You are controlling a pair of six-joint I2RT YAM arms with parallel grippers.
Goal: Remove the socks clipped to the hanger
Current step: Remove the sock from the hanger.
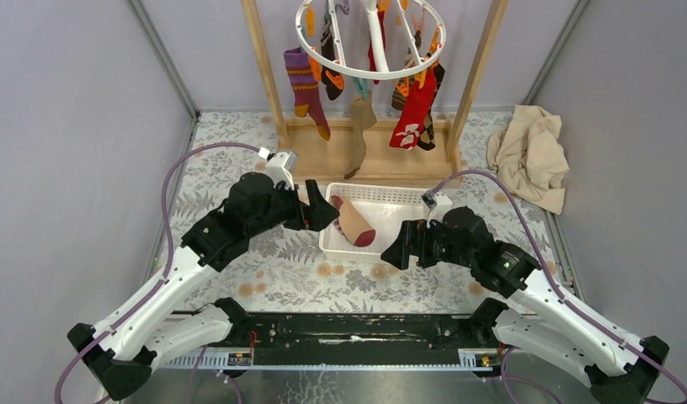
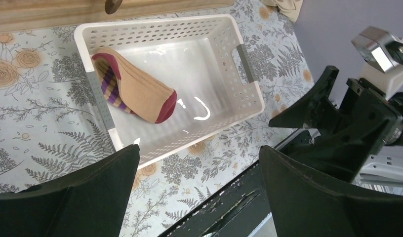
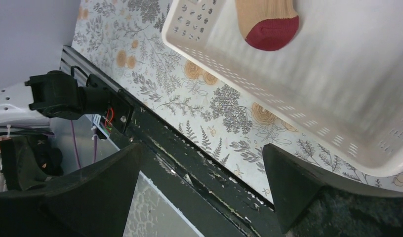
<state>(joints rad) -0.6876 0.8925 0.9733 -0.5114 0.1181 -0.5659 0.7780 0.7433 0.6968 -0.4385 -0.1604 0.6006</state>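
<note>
The left gripper (image 1: pixel 322 214) stood with its black jaws spread wide and nothing between them, poised at the left end of a white perforated plastic basket (image 1: pixel 382 188); its own wrist view showed the two dark fingers (image 2: pixel 81 197) parted over the basket's near rim and the patterned cloth below. The right gripper (image 1: pixel 396 249) was likewise released and empty, its fingers (image 3: pixel 86 192) well apart, hanging just off the basket's near right corner above the table edge and the black rail. Inside the basket lay one tan ribbed sock with a dark red toe and a purple-striped cuff (image 2: pixel 135 94), its cuff end propped against the left wall and its toe pointing toward the middle of the floor; neither gripper touched it. The basket rested on a grey-and-tan floral tablecloth (image 1: pixel 281 261). Beyond it, a white round plastic hanger ring with cross spokes and orange clips (image 1: pixel 365 76) hung inside a light wooden rack frame (image 1: pixel 268 76). Several socks were clipped to it: a purple-and-orange striped sock (image 1: pixel 305 84) on the left, a long plain tan sock (image 1: pixel 357 135) in the middle whose toe reached down to the rack's base, and a red sock with white figures (image 1: pixel 414 114) on the right, with darker patterned ones partly hidden behind. A crumpled beige cloth (image 1: pixel 532 156) lay to the right of the rack.
</note>
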